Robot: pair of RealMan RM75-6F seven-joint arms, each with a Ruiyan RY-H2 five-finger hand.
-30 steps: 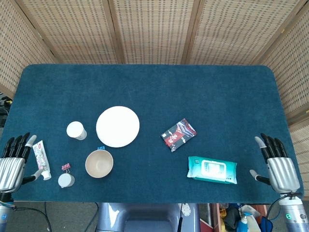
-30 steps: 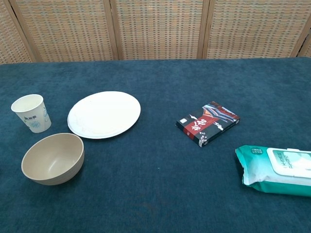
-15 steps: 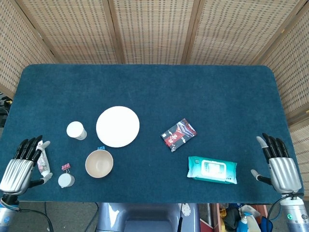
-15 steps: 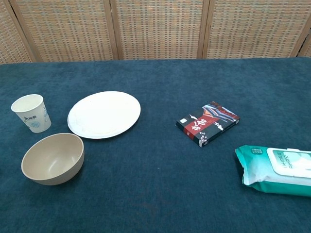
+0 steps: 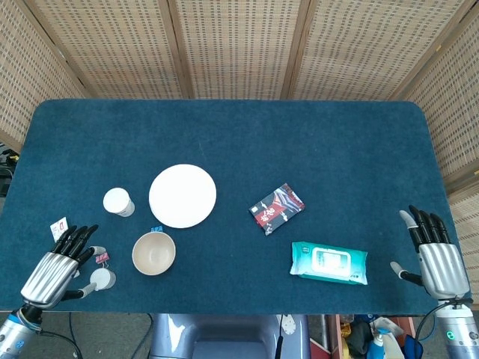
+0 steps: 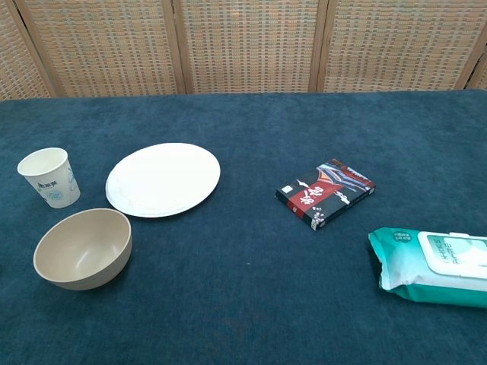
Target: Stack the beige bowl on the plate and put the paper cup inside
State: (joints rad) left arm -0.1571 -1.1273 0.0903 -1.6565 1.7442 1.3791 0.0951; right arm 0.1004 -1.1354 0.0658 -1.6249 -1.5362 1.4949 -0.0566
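Sitting upright on blue felt tabletop (image 5: 247, 134), round beige bowl (image 5: 153, 253) not yet stacked; just beside near edge of flat white round plate (image 5: 182, 196). White paper cup (image 5: 118, 202) stands left of plate, apart from both. Judgement: nothing done, both placements left. Bowl matte, smooth, deep; plate shallow, faintly embossed rim; cup printed, thin-walled. Left hand (image 5: 58, 264) empty, fingers spread, over table's near-left corner beside bowl. Right hand (image 5: 435, 256) empty, fingers extended, at right edge.
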